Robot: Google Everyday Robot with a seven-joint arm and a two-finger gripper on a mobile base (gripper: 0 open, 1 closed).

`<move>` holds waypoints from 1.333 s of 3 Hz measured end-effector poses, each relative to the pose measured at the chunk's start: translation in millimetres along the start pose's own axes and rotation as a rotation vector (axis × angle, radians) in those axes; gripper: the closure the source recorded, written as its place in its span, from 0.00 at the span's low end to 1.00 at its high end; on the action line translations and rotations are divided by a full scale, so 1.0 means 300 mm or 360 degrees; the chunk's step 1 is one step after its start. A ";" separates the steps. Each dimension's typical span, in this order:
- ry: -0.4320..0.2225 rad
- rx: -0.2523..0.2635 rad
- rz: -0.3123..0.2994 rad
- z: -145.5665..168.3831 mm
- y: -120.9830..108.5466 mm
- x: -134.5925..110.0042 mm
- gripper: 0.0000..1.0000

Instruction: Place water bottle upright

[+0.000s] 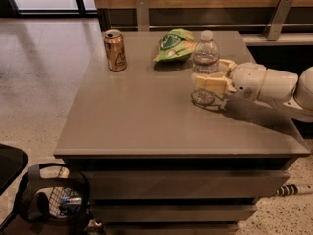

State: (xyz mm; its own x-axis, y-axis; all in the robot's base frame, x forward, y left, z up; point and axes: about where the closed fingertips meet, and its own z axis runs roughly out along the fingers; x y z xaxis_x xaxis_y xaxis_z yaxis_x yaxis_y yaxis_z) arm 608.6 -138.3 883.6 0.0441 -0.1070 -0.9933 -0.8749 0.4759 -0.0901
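The clear ribbed water bottle (205, 62) with a white cap stands upright on the grey-brown table (146, 111), right of centre. My gripper (208, 75) reaches in from the right on a white arm. Its cream fingers (211, 82) sit on either side of the bottle's lower half, closed around it. The bottle's base rests on or just above the tabletop.
A gold drink can (115, 50) stands at the table's back left. A green chip bag (175, 45) lies behind the bottle. A wooden wall panel with metal brackets runs behind the table. A black wire basket (54, 197) sits on the floor at front left.
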 end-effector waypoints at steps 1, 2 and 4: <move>0.0001 0.0000 0.0002 -0.001 -0.001 -0.007 1.00; 0.0001 0.0000 0.0002 -0.001 -0.001 -0.011 0.80; 0.0001 0.0000 0.0002 0.000 -0.001 -0.013 0.33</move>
State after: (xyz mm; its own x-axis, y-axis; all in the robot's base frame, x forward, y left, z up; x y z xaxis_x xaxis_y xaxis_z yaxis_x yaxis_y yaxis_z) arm 608.6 -138.0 887.5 0.0430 -0.1068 -0.9933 -0.8750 0.4758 -0.0891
